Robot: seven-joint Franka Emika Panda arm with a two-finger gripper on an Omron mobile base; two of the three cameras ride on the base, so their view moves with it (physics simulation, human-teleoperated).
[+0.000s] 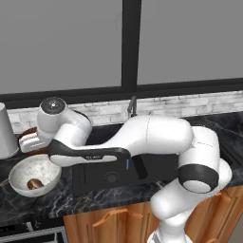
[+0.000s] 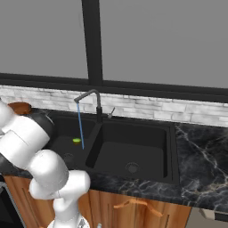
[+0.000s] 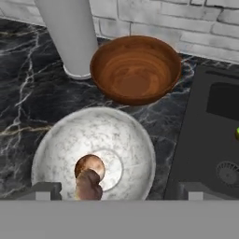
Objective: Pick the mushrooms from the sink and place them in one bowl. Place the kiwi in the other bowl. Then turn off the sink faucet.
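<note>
Claw (image 3: pixel 116 195) spread wide, holding nothing, hovers over white bowl (image 3: pixel 56 140); mushrooms (image 3: pixel 89 175) lie directly below, inside bowl. Wooden bowl (image 3: pixel 135 70) just beyond. Kiwi (image 2: pixel 76 140) well right of claw, in sink (image 2: pixel 147 133), under faucet (image 2: pixel 91 100).

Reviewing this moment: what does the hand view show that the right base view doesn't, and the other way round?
Hand view: the white speckled bowl with the mushrooms lying in it, and a pale cylinder behind it. Right base view: the faucet with a blue stream of water running into the left basin, and the window above. Shared: the wooden bowl, empty, the black sink, the marble counter and the brick wall. The kiwi lies in the left basin; the hand view catches a green sliver at its right edge.
</note>
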